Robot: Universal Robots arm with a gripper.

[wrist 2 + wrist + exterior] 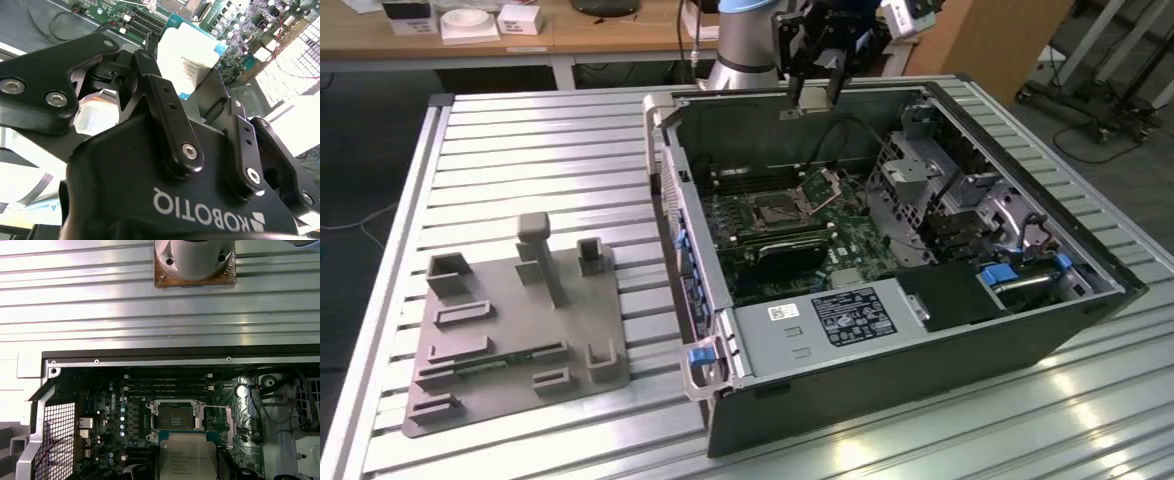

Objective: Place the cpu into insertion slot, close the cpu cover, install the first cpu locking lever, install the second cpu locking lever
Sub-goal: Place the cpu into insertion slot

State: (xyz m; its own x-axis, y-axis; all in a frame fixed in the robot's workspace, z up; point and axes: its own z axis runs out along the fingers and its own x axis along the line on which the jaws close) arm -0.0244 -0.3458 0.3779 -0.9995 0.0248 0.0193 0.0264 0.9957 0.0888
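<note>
The jaws pinch the cpu (814, 99) by its edges, up above the open computer case (894, 390). The insertion slot (778, 213) sits open on the green board (857, 248), well below the cpu. The cpu cover (825, 188) stands tilted up just beside the slot.

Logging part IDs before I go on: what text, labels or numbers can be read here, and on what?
Black label on the grey box: white print, too small to read.
White sticker beside it: too small to read.
cpu in the claw: faint print on its top, blurred.
Claw body: a white brand logo, upside down in the second wrist view.
Motherboard: markings too small to read.
</note>
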